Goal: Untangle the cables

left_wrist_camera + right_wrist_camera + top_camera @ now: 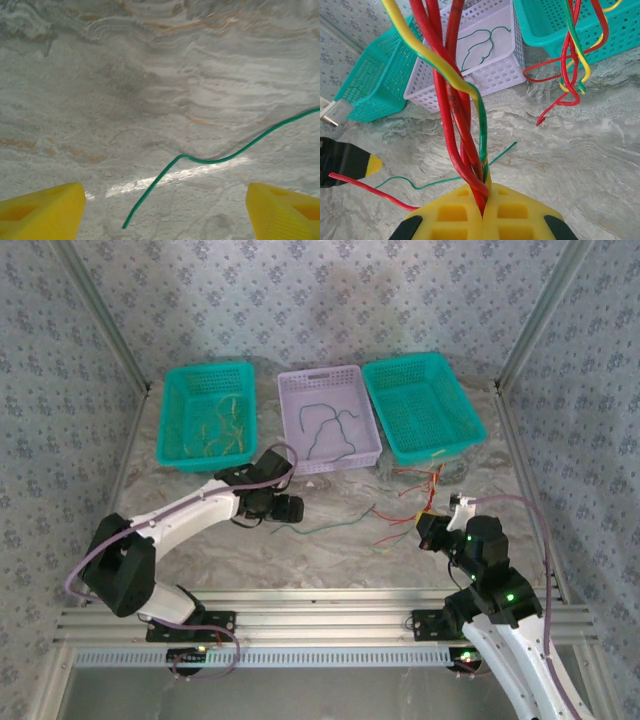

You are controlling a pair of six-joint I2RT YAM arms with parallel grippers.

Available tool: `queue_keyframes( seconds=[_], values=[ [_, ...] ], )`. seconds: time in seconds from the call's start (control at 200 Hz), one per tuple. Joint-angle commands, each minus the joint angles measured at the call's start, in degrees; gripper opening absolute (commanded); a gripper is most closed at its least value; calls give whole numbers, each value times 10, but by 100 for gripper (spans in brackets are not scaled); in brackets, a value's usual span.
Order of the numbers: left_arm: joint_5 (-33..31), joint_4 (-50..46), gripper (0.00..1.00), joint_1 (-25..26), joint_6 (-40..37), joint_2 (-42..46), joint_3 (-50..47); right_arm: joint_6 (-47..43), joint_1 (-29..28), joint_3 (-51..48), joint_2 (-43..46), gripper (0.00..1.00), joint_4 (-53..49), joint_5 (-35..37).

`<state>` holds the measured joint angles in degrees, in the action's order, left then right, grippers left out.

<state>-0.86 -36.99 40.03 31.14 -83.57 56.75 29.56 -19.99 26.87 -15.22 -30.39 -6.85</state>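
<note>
- The right tool (482, 202) is clamped tight on a twisted bundle of red, yellow and green cables (455, 100).
- The left tool (165, 205) gapes wide, its yellow fingers (42, 212) on either side of a lone green cable (210, 161) lying flat on the counter (150, 75).
- Further back, a lilac basket (320, 373) holds dark green cables; beside it, the left teal basket (207, 370) holds yellow ones.

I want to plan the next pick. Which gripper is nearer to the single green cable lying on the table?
Left. The left gripper is open over the green cable, its end between the jaws. The right gripper is farther right, shut on the cable bundle.
</note>
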Motion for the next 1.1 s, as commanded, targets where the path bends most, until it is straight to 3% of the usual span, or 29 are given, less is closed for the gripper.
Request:
queue_keyframes(
  seconds=[0.0,0.11,0.605,0.829,1.094],
  values=[
    [-19,22,85,3,6,0,-10,-9,4,2,-7,0,16,-7],
    [-19,38,91,3,6,-14,-30,-10,3,3,-9,0,18,-6],
    [-10,97,90,4,2,-88,-69,-8,4,-6,-7,0,19,-5],
    [7,115,74,4,9,-99,-79,-8,3,-9,-5,0,16,-6],
    [24,130,40,5,15,-99,-88,-8,4,-14,-4,0,20,-8]
  ],
)
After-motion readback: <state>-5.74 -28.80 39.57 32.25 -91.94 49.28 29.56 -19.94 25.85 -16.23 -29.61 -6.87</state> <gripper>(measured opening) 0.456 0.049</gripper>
